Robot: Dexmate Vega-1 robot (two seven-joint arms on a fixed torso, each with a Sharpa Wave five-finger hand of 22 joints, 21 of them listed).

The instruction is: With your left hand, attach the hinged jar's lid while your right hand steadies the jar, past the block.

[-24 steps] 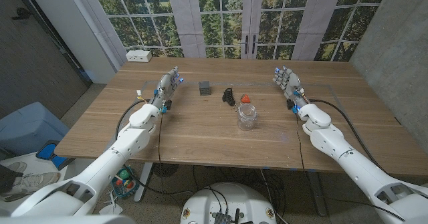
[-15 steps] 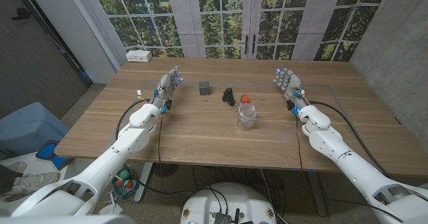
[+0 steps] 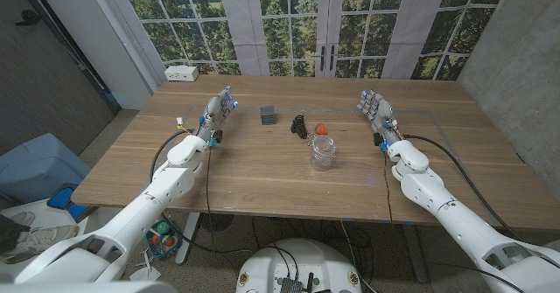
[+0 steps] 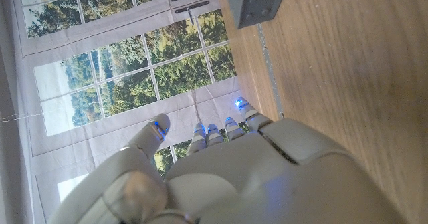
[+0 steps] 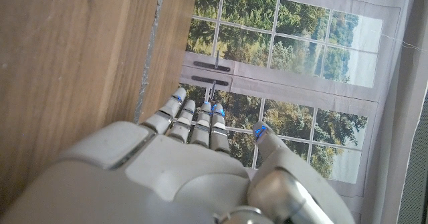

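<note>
head camera overhead, wrist cameras along hands

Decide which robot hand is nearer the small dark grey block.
Left. The left hand is beside the small dark grey block; the right hand is across the table.

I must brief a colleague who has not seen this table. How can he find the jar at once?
Start from the wooden table and look near its middle, between the two robot hands. The jar stands there upright, nearer the robot than the dark block, black clip and small red thing. It alone is clear glass.
</note>
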